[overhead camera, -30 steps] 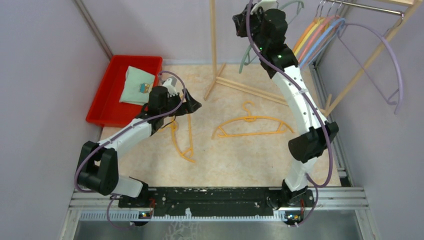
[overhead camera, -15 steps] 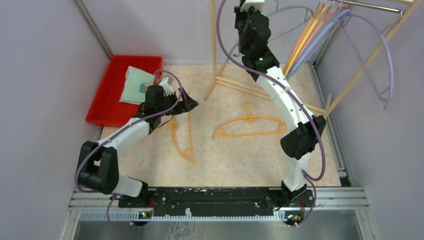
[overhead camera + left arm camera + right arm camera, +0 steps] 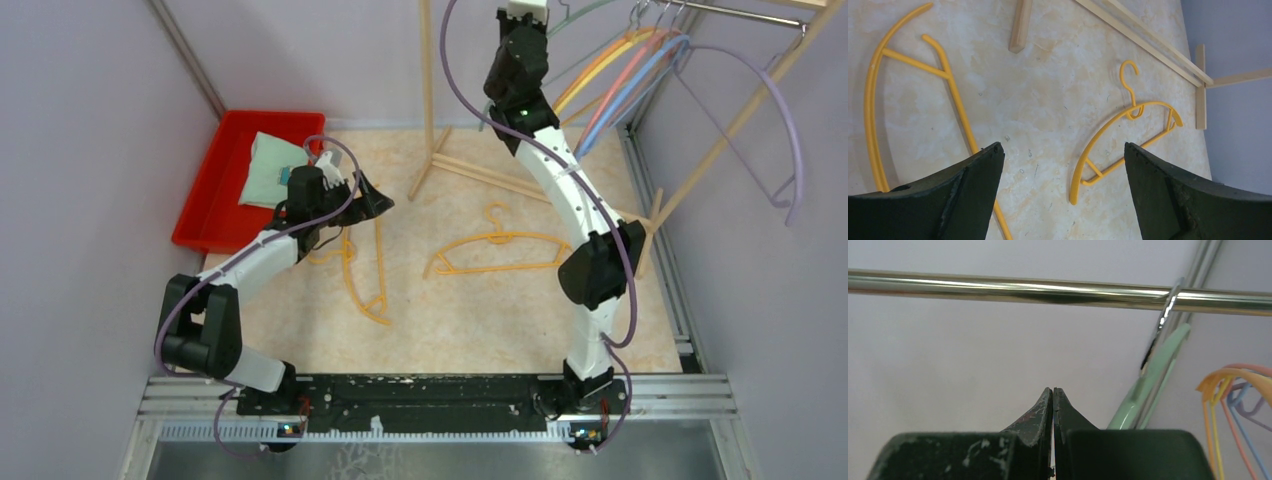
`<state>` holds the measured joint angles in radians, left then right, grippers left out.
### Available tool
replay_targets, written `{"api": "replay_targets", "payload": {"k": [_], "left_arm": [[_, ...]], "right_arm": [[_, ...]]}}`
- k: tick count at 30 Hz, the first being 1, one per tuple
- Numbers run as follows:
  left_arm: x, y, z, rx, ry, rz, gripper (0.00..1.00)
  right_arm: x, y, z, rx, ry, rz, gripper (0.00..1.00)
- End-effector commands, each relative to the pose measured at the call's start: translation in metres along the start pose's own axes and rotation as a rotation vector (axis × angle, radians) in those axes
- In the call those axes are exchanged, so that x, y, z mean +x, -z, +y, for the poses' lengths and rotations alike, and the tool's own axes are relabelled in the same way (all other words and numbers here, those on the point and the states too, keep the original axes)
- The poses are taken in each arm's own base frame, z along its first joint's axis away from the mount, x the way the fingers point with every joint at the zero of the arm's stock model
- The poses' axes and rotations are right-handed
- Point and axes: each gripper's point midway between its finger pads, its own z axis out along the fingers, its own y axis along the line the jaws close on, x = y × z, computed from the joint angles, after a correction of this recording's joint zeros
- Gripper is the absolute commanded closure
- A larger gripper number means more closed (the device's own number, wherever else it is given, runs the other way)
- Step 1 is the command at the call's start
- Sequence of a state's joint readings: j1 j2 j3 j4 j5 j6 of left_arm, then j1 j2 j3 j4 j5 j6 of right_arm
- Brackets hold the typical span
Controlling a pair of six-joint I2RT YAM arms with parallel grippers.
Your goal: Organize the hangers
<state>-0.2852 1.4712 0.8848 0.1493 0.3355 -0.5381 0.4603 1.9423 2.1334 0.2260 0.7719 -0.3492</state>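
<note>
Hangers, condition and location:

- First orange hanger: lying flat on the table, near the middle. It is a thin curved plastic arc with a straight lower bar and a short brace at each end. Its hook is the same orange and points toward the wooden rack poles.
- Second orange hanger: of the same build, flat on the table to the left of the first and well apart from it. Part of it is hidden under the left arm.
- Green hanger: pale mint, hung by a shiny metal hook over the metal rod.
- Hung bundle: yellow, orange, pink, blue and lavender arcs are crowded together on the same rod, farther right.

Left gripper: spread wide and released, with nothing between the fingers. It is held above the table, and in the wrist view the second hanger's bar runs under its left finger.

Right gripper: clenched fully, fingertips pressed together on nothing. It is raised just below the rod, with the green hanger beside it to the right. Contact cannot be told.

A red bin holding a folded cloth is noted at the table's far left.
</note>
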Motion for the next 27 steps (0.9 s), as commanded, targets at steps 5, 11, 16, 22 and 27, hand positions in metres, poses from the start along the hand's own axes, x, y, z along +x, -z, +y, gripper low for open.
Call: {"api": "replay_targets", "payload": {"k": [5, 11, 16, 22, 27], "left_arm": [[-0.014, 0.001, -0.008, 0.04, -0.005, -0.032, 0.06], [-0.015, 0.002, -0.005, 0.035, -0.001, -0.036, 0.06], [-0.013, 0.003, -0.004, 0.04, 0.01, -0.035, 0.06], [-0.009, 0.004, -0.005, 0.047, 0.02, -0.028, 0.06], [-0.009, 0.005, -0.004, 0.045, 0.019, -0.028, 0.06]], "right_arm": [[-0.023, -0.009, -0.072, 0.202, -0.036, -0.04, 1.0], [-0.032, -0.001, -0.103, 0.279, -0.026, -0.035, 1.0], [-0.039, 0.015, -0.131, 0.337, -0.017, -0.036, 1.0], [-0.051, 0.029, -0.166, 0.392, -0.031, -0.052, 1.0], [-0.06, 0.039, -0.196, 0.442, -0.023, -0.055, 1.0]]}}
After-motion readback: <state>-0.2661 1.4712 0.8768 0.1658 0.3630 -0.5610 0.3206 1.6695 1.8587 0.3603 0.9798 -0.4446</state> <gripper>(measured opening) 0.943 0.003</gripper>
